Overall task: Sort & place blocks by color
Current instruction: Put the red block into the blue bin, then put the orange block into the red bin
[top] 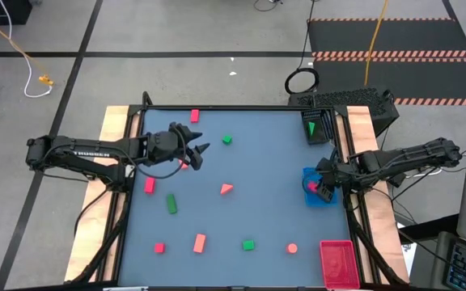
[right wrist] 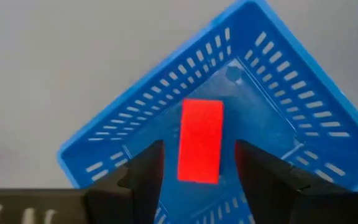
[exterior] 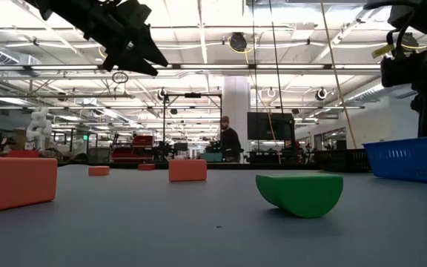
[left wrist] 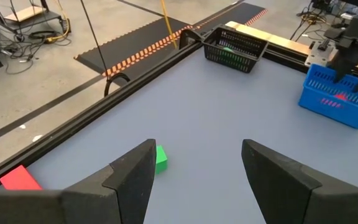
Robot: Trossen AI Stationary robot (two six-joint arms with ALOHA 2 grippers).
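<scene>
Desk (top: 257,162): grey-blue top with wooden side rails, seen from above.

Left pincer (top: 199,150): at about 10 o'clock from the desk centre, raised above the top; fingers (left wrist: 132,177) spread wide, nothing between them.

Right pincer (top: 324,187): at 3 o'clock, directly over the blue basket (top: 307,175); fingers (right wrist: 143,171) spread, a red bar (right wrist: 200,141) lying flat on the basket floor between them, not pinched.

Black basket (top: 318,127): at about 1 o'clock, right edge; one green piece inside.

Red tray (top: 336,260): at 5 o'clock, near corner.

Blocks loose on the desk:
- red block (top: 194,116), 11 o'clock, far edge
- green cube (top: 227,140), 12 o'clock, just beyond the left pincer
- salmon wedge (top: 226,188), near centre
- red bar (top: 149,185), 9 o'clock
- green bar (top: 171,204), 8 o'clock, just beside the previous
- red cube (top: 159,247), 7 o'clock
- salmon bar (top: 199,242), 7 o'clock
- green block (top: 248,244), 6 o'clock
- salmon round piece (top: 292,248), 5 o'clock

The low view shows a green half-round block (exterior: 299,193) closest to its camera.
</scene>
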